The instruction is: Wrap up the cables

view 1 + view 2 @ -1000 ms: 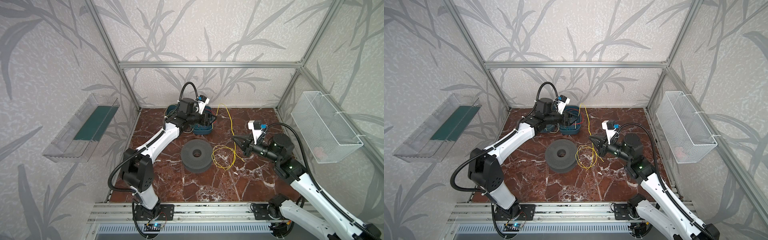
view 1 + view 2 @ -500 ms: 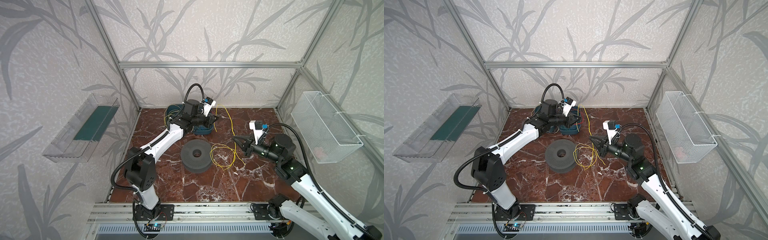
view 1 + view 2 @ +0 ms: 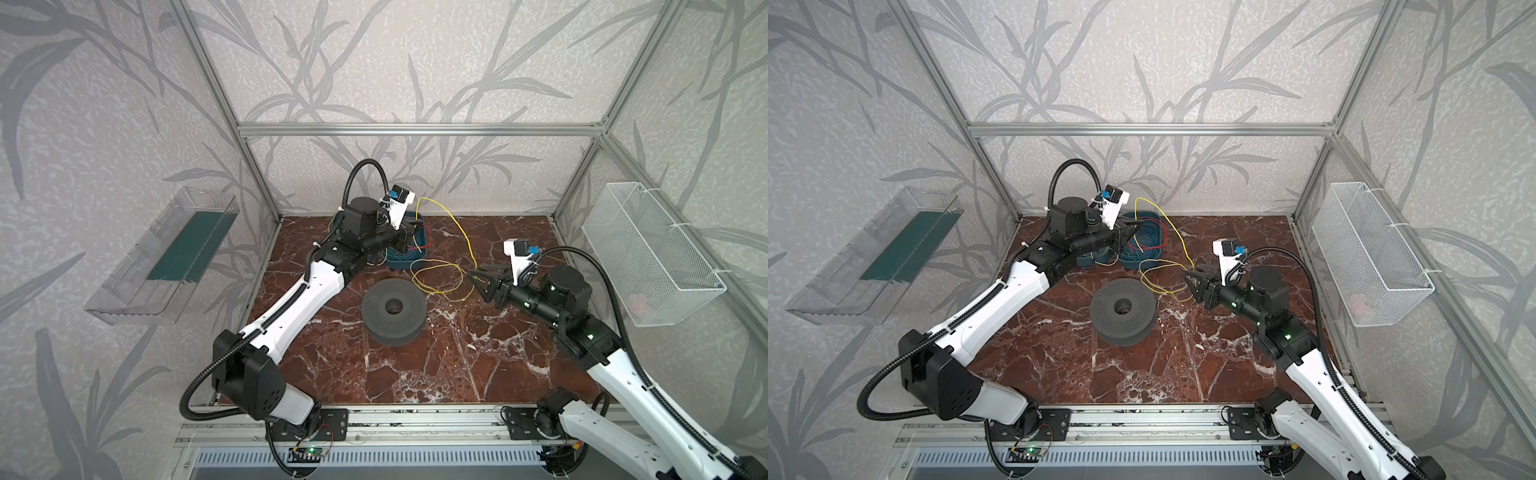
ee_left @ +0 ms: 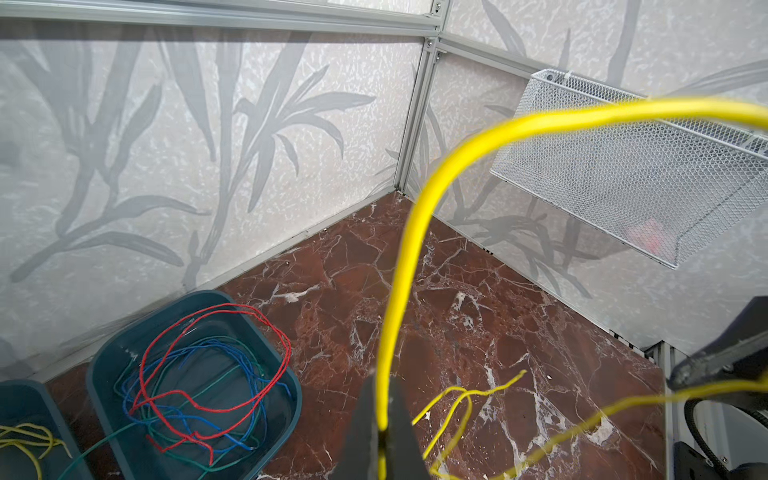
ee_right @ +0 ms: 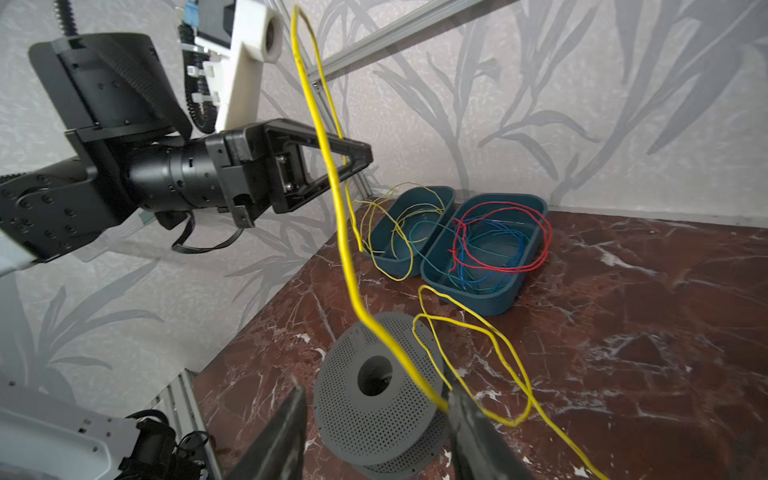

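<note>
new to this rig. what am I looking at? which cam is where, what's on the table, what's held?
Two robot arms with two-finger grippers work in a walled booth. Two pictures look down from overhead; two come from a camera on each wrist. On the marble floor lie a grey perforated spool, two teal bins of coloured wires and a loose yellow cable. The left gripper is shut on that cable, holding one stretch off the floor; the right gripper is open, the cable running past one finger.
</note>
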`<state>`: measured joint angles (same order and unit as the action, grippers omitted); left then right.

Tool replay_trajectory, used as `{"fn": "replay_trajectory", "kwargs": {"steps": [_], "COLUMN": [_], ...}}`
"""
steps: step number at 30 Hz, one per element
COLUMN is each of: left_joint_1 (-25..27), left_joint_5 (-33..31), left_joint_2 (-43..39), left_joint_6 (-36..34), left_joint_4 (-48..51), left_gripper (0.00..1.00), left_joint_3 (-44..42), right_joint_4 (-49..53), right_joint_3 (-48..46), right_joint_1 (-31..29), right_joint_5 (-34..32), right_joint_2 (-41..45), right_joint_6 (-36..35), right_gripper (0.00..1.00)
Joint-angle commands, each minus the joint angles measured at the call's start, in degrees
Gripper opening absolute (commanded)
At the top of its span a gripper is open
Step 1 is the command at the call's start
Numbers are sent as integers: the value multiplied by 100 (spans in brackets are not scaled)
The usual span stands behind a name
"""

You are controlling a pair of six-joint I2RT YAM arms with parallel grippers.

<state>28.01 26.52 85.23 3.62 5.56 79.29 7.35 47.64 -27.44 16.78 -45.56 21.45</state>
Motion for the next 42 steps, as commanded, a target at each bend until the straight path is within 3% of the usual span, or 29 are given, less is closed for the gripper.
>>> {"fn": "replay_trajectory", "kwargs": {"steps": [1,6,13,16,19,26,29,35,42], "left_joint_1": [3,-4,20,37,51,72,82,118,163], "left_joint_5": [-114,-327,-256,-298,-339,-326,-289,-236,-223], "left_joint_2": [-85,-78,-170,-275,-340,-459,-481,-572,-583], "left_joint_6": [-17,-20,7,12,-24,-115,-140,-193,-204], "left_joint_4": [-150,-187,-115,-215,-277,-533,-610,-719,-754], "left_gripper": [0,0,0,0,0,0,0,0,0], "left_joint_3": [-254,-261,-195,-330,-434,-670,-726,-823,-845], "right_joint_4": [628,860,1891,2218,2074,920,195,-1318,-2209], "right_joint_3": [177,202,462,589,468,-603,-1003,-1407,-1064], "right_joint_1": [41,55,143,432,902,1361,1440,1809,1789], "right_joint_5": [-658,-615,-2835,-3095,-2337,-669,-356,199,974], "right_joint_2": [404,863,1114,838,695,231,-138,-1177,-2302], "right_joint_6": [8,105,556,969,1803,3777,4425,5503,5992], "right_gripper": [57,59,54,58,65,69,70,72,71]}}
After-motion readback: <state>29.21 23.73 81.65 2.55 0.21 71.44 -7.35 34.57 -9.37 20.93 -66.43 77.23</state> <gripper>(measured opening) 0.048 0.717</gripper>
